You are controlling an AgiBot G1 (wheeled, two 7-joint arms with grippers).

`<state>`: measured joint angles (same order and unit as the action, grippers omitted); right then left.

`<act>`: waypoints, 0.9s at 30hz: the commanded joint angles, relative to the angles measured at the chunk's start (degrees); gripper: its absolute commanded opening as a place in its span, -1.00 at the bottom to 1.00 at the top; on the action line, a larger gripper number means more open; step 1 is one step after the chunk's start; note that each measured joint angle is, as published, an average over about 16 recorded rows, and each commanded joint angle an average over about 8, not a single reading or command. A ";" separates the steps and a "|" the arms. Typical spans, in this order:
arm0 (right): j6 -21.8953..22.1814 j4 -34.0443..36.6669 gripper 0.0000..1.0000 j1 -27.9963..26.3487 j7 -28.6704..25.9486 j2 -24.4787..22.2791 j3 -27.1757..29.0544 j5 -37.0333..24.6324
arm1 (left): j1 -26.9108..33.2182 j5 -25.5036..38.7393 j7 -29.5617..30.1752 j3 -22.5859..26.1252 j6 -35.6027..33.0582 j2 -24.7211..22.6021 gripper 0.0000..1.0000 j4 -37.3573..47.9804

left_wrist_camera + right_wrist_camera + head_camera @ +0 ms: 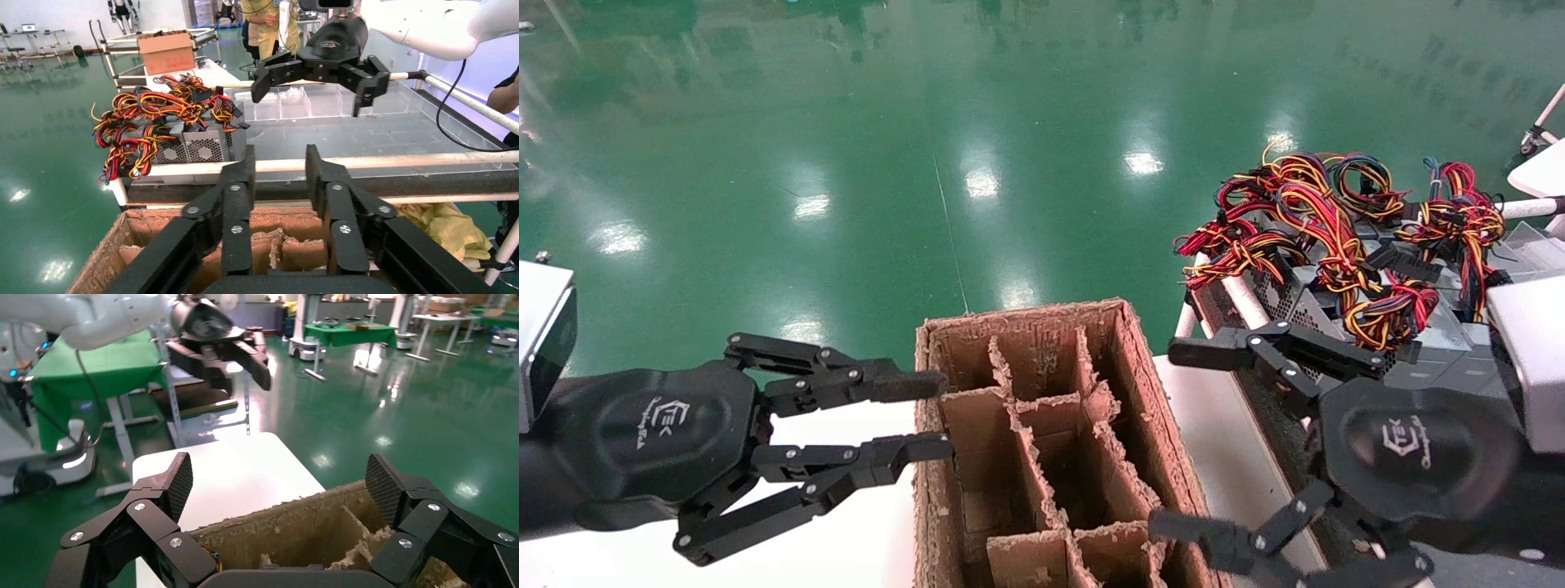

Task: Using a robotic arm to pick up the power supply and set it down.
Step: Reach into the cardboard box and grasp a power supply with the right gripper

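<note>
Now | left end effector [932, 416] released at box [1128, 343] rim; right end effector [1181, 437] spread wide, opposite rim

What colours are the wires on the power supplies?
Red, yellow, black and some blue-purple wires on the silver-grey power supplies; the head view shows them best.

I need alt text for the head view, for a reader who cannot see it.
Two black robot grippers, left gripper and right gripper, hover open on either side of a brown cardboard divider box whose visible compartments look empty. Behind the right one, silver power supplies with red and yellow wire bundles lie on a rack above a green floor.
</note>
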<state>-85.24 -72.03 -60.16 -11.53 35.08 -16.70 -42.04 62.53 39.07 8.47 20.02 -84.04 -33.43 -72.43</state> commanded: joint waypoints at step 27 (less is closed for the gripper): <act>-3.79 9.24 1.00 -5.52 -1.86 10.40 -9.77 -10.27 | 0.00 -0.02 -0.01 0.01 0.01 0.01 1.00 0.03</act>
<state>-88.76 -63.04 -65.44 -13.26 45.51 -26.67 -52.13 62.53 39.05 8.45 20.03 -84.03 -33.42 -72.40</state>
